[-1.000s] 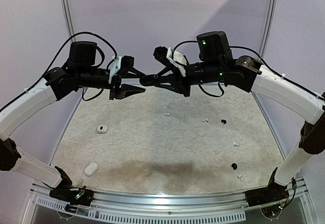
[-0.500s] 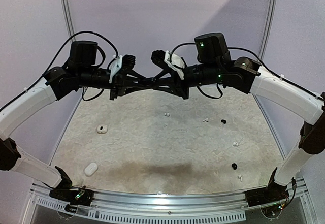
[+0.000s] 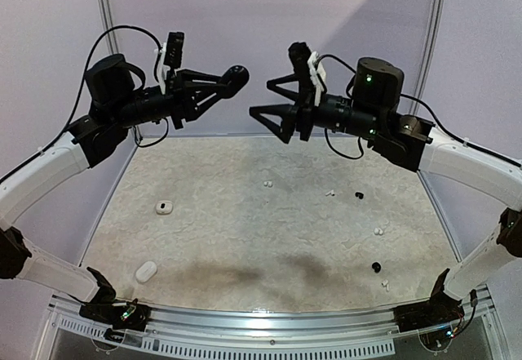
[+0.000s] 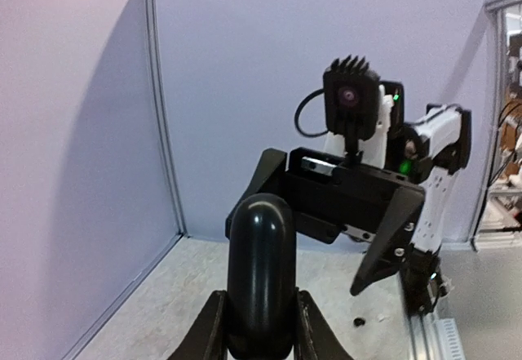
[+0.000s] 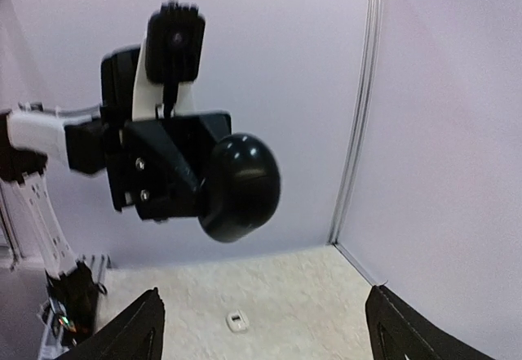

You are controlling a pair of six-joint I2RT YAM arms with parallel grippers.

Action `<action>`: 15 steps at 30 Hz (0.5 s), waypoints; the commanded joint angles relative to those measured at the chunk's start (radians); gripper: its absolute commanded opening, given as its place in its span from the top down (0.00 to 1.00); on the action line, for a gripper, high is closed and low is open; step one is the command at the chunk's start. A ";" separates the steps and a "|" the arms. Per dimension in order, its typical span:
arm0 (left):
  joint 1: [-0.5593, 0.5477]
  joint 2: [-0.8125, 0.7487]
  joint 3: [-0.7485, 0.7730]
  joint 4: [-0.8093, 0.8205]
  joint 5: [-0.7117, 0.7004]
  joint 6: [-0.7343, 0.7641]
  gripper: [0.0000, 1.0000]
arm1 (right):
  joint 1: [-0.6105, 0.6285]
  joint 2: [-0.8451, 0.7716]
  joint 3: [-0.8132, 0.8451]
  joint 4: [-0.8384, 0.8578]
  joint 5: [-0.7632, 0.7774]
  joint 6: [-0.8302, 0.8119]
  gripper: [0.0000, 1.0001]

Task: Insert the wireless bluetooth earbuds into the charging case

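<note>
You've got three cases in play. One black charging case (image 4: 259, 278), smooth, glossy and pebble-rounded, is pinched between the fingers of your left hand (image 3: 231, 82), high over the worktop (image 3: 228, 237). Two white cases (image 3: 164, 207) lie well apart on the left of that pale, grainy surface. I count six buds: four white earbuds (image 3: 378, 231) and two black earbuds (image 3: 376, 267), tiny specks lying loose on the worktop from the middle out to the right side. Your right hand (image 3: 263, 103) is spread wide and holds nothing, facing the black case across a gap. Half a second ago both hands met nose to nose in the middle. Now they've split apart, and the left hand sits higher with the case.
</note>
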 commanded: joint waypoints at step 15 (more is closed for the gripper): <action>-0.026 -0.003 -0.075 0.371 0.025 -0.323 1.00 | -0.013 0.243 0.164 0.549 -0.258 0.571 0.46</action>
